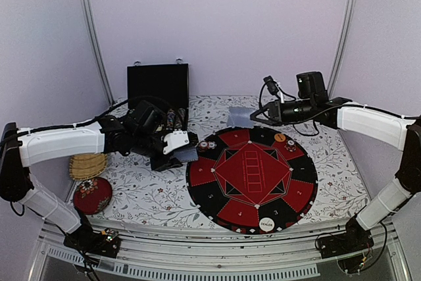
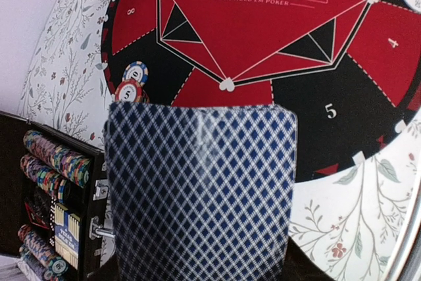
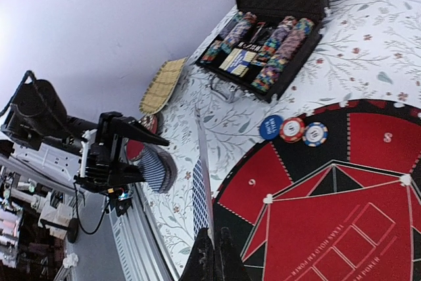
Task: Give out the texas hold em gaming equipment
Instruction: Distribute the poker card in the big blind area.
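- Your left claw (image 1: 179, 153) is clamped on a deck of blue-and-white diamond-backed playing cards (image 2: 200, 189). It holds the deck above the table (image 1: 151, 195), just beside the left rim of the round red-and-black poker mat (image 1: 253, 169).
- Your right claw (image 3: 212, 256) pinches a single diamond-backed card (image 3: 202, 185) by its lower edge, near the mat's far rim.
- This looks like the card-dealing step. Several small striped round chips (image 2: 129, 90) and the white DEALER button (image 1: 266, 224) already lie on the mat.
- Next, lower the right claw's card flat onto a numbered seat. Release only once it rests, and keep clear of the chips.
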Robot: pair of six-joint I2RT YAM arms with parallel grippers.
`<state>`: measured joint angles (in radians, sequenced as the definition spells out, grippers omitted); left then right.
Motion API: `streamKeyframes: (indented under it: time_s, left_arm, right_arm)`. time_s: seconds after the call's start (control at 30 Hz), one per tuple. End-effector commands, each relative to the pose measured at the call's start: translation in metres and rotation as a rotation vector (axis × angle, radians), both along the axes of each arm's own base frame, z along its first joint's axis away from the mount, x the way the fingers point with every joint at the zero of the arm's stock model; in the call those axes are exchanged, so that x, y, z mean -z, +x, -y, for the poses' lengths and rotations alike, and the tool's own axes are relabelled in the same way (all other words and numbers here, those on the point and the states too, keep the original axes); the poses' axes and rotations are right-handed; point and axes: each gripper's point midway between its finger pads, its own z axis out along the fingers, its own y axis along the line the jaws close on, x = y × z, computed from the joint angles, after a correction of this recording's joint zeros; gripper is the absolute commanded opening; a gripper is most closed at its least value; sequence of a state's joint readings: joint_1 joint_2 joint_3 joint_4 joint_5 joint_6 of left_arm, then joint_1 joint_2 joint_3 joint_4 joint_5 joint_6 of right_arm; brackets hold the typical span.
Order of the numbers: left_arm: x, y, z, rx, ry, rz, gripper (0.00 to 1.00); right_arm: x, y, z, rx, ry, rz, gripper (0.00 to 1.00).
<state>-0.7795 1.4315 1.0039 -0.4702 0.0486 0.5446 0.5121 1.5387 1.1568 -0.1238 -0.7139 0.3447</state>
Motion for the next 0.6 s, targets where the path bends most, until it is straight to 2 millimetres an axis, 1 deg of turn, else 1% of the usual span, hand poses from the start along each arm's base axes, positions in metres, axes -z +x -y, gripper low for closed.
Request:
streamKeyframes:
  time_s: [0.0, 0.13, 0.23, 0.33, 0.57]
  left_arm:
    - [-0.021, 0.005, 0.007, -0.010, -0.074, 0.008, 0.54]
    - [-0.014, 0.001, 0.005, -0.004, -0.078, -0.001, 0.54]
    - [-0.012, 0.000, 0.004, -0.009, -0.079, -0.013, 0.54]
    - [-0.011, -0.001, 0.004, -0.011, -0.081, -0.018, 0.54]
    - [-0.009, -0.002, 0.005, -0.009, -0.083, -0.030, 0.54]
  right_arm:
    - [0.009, 0.009, 0.041, 0.093, -0.056, -0.023, 0.02]
    - [0.019, 0.021, 0.075, 0.175, -0.104, -0.031, 0.02]
    - [0.026, 0.025, 0.093, 0.221, -0.123, -0.041, 0.02]
    - [0.031, 0.027, 0.099, 0.248, -0.139, -0.042, 0.02]
    - [0.037, 0.027, 0.101, 0.252, -0.163, -0.060, 0.02]
